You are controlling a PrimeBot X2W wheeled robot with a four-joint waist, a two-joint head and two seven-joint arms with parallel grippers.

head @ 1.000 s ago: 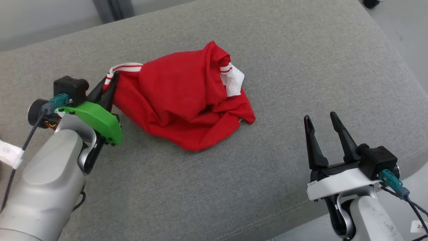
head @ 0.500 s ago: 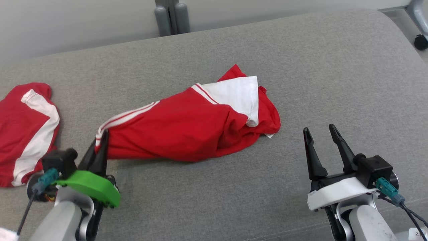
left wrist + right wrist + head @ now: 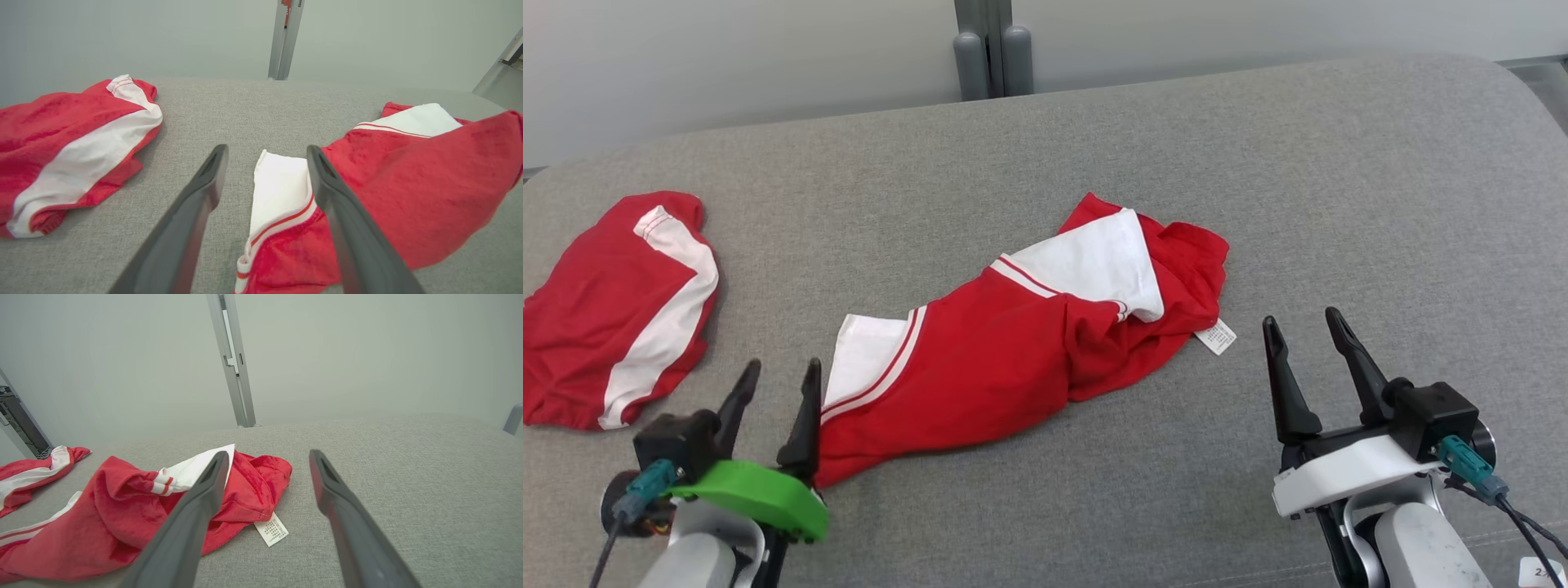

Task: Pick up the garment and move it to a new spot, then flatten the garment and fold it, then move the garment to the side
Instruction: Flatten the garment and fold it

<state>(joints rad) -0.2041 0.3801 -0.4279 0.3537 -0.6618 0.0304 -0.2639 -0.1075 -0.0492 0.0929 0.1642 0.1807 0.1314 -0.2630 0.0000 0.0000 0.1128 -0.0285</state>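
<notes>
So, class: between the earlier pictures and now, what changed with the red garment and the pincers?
The left pincer, earlier shut on the striped edge of the red garment and stretching the bunched cloth out, has opened and let go; it lies loose on the cushion. The right pincer stayed open and empty.

surface: grey cushion (image 3: 1339,204) | far left: second red garment (image 3: 596,318) (white stripe) | behind: grey post (image 3: 992,61)
</notes>
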